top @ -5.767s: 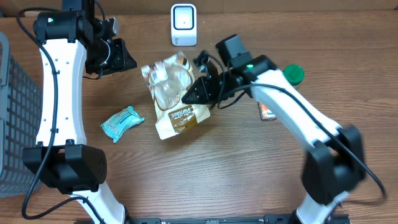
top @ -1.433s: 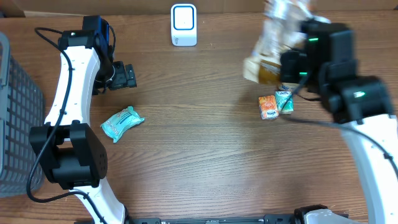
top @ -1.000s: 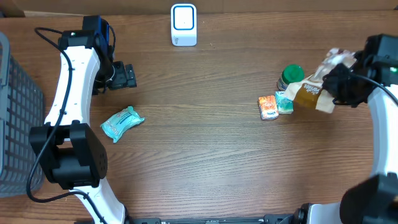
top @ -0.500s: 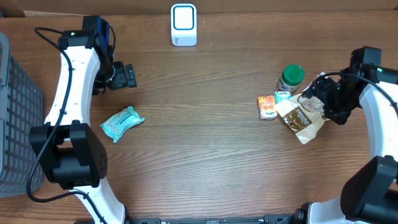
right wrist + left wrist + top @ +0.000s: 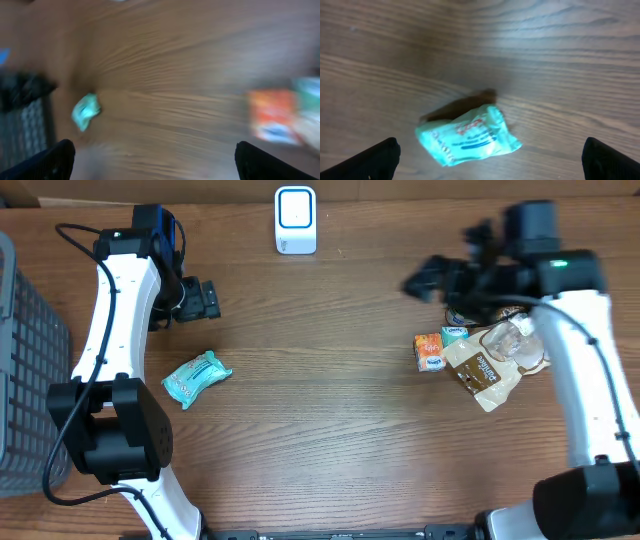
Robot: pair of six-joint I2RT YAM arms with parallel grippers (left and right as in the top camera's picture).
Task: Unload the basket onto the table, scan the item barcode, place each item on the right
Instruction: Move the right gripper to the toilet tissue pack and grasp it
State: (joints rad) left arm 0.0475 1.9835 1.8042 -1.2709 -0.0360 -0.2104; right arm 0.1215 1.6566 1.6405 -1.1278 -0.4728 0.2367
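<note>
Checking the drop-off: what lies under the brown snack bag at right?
Table and other items show around the brown snack bag; its left corner lies by a teal packet. Anything beneath it is covered.

Motion smears the right wrist view; the orange box (image 5: 272, 115) is a blur. The basket (image 5: 22, 370) runs off the overhead view's left edge

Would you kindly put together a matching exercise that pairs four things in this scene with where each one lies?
Things:
1. white scanner
2. teal packet
3. brown snack bag
4. grey wire basket

Places:
A. at the left edge of the table
B. right side, next to the orange packet
C. far edge, near the middle
D. left half, lying alone

Pairs: 1-C; 2-D; 3-B; 4-A
</note>
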